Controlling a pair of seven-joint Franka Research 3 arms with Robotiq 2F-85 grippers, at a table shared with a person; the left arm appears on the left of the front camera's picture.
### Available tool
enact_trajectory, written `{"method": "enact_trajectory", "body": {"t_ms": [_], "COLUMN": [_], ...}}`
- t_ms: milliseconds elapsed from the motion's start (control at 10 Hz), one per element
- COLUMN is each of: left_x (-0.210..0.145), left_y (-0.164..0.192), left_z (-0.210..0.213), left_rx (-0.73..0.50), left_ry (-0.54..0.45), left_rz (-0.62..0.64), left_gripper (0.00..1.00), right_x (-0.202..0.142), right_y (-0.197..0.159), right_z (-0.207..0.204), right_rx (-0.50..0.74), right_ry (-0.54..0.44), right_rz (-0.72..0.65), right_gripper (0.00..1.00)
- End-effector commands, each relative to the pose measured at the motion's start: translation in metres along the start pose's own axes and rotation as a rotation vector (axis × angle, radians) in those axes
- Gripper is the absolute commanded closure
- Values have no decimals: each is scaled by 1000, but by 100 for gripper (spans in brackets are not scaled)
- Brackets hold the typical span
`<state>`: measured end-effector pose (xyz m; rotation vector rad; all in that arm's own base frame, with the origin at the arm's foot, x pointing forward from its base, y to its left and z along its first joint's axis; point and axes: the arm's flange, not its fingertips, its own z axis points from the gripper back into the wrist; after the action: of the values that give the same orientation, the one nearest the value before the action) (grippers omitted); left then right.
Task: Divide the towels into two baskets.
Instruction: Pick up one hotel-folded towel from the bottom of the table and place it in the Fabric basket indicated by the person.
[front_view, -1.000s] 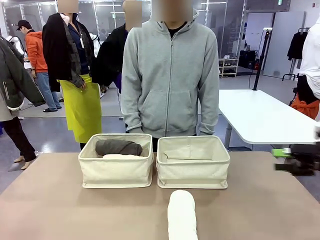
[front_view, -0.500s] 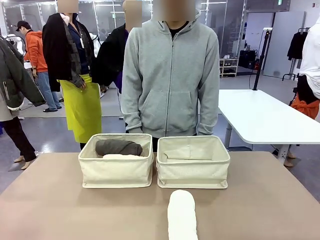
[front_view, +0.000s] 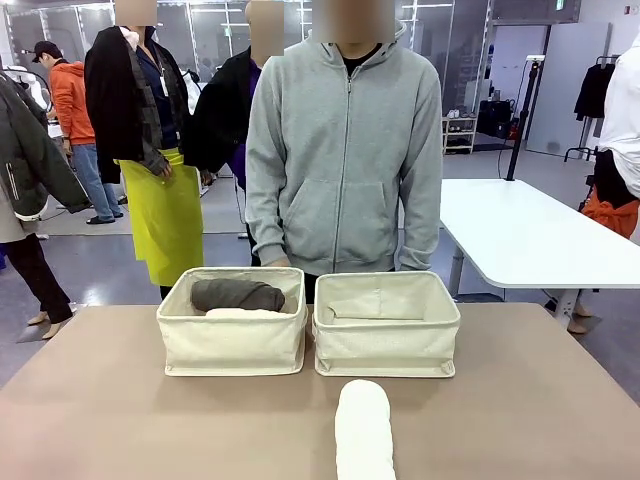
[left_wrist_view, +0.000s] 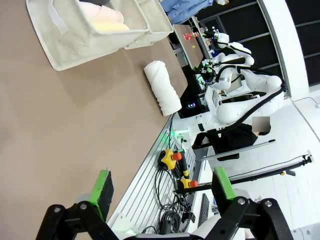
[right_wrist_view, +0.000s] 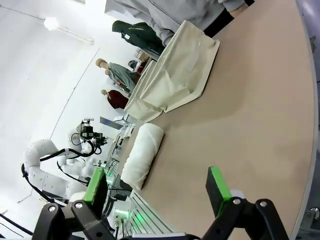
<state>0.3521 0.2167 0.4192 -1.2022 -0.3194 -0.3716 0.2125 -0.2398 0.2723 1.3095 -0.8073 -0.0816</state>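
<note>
White towel alone on open surface; both claws wide and empty.

The white towel (front_view: 364, 432) lay lengthwise near the robot-side edge of the brown surface (front_view: 100, 400), with bare room on either side of it. Just beyond the white towel, apart from it, stood the left basket (front_view: 232, 350) and the right basket (front_view: 387, 352), their walls slightly apart. The left basket held the dark towel (front_view: 238, 294) above a pale yellow towel (front_view: 240, 313). A person (front_view: 345, 150) stood behind them at the far edge. Well off to either side of the white towel, the left claw (left_wrist_view: 163, 184) and the right claw (right_wrist_view: 156, 184) hung over the surface's edge, jaws spread wide with nothing between them.
</note>
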Motion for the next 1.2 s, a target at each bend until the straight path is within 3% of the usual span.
{"method": "enact_trajectory", "body": {"t_ms": [0,1100], "left_x": [-3,-3], "left_y": [-2,-2], "left_z": [2,2], "left_rx": [-3,-3], "left_ry": [7,7], "left_rz": [0,0], "left_gripper": [0,0], "right_x": [1,1], "right_y": [6,6], "right_z": [0,0], "right_rx": [-25,-25], "right_ry": [-3,-3], "right_rz": [-22,-22], "right_gripper": [0,0]}}
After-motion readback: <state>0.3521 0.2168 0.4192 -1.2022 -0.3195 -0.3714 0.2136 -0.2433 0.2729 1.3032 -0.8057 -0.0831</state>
